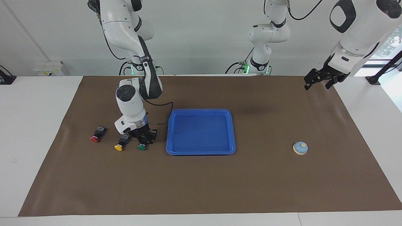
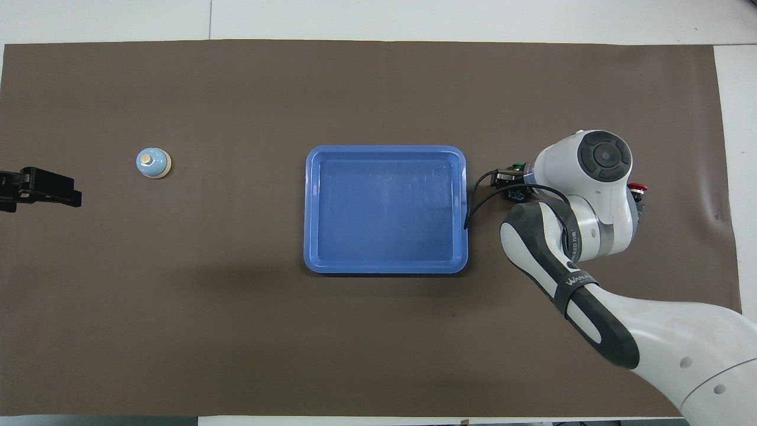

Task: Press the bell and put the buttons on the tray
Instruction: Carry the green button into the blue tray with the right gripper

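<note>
The tray [image 1: 201,150] lies mid-table between the bell [image 1: 300,148] and the three buttons [image 1: 118,142].

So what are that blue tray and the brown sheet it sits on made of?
The tray looks like moulded plastic: bright even blue, rounded corners, a raised rim and a faint sheen with scuffs on its floor. The brown sheet looks like matte paper or thin card, flat and dull with slight ripples at one end; which it is can't be told.
</note>
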Robot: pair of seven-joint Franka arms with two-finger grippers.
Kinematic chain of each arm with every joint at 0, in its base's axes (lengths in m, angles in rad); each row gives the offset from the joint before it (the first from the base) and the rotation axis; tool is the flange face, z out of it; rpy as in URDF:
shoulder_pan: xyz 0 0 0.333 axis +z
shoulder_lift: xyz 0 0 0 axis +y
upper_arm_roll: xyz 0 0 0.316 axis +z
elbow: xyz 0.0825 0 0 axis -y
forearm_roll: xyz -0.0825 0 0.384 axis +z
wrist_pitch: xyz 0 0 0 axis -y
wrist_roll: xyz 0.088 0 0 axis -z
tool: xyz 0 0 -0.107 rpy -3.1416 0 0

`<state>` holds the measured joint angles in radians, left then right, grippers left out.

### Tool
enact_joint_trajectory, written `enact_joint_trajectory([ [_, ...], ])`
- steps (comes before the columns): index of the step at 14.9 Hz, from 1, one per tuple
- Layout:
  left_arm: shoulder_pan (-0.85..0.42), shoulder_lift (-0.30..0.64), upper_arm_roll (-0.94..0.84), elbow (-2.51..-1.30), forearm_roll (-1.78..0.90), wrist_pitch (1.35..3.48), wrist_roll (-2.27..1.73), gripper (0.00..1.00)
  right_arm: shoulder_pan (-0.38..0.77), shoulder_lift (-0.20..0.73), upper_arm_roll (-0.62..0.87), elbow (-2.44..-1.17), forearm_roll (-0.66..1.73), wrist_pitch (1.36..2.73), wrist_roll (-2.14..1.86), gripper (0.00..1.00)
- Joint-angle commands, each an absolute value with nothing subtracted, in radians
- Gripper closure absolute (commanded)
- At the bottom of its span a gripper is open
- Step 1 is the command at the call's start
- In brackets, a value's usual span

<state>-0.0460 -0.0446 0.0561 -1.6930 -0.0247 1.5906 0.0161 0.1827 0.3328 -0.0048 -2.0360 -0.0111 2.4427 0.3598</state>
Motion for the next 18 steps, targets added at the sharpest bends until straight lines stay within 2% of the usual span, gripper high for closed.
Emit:
enact_joint_trajectory([
  [1, -0.046, -0.051, 0.058, -1.687, -0.026, 1.578, 0.014, 0.0, 0.184, 0.316, -0.003, -2.046, -0.021, 2.447, 0.379, 0.95],
  [2, -0.046, -0.051, 0.058, -1.687, -0.026, 1.578, 0.012, 0.0, 0.184, 0.313, -0.003, -2.046, -0.021, 2.439, 0.38, 1.0],
  [4, -0.046, -0.051, 0.058, -1.687, -0.026, 1.578, 0.012, 0.0, 0.184, 0.307, -0.003, -2.02, -0.021, 2.413, 0.377, 1.0],
  [6, -0.046, -0.051, 0.058, -1.687, -0.026, 1.58, 0.012, 0.0, 0.19, 0.299, -0.002, -1.949, -0.017, 2.318, 0.377, 1.0],
  [10, -0.046, -0.051, 0.058, -1.687, -0.026, 1.578, 0.014, 0.0, 0.3, 0.298, 0.002, -1.789, 0.0, 2.128, 0.458, 1.0],
  [14, -0.046, -0.051, 0.058, -1.687, -0.026, 1.578, 0.014, 0.0, 0.426, 0.298, 0.005, -1.805, 0.014, 2.158, 0.583, 1.0],
  [18, -0.046, -0.051, 0.058, -1.687, -0.026, 1.58, 0.012, 0.0, 0.478, 0.322, 0.005, -1.907, 0.014, 2.31, 0.589, 1.0],
])
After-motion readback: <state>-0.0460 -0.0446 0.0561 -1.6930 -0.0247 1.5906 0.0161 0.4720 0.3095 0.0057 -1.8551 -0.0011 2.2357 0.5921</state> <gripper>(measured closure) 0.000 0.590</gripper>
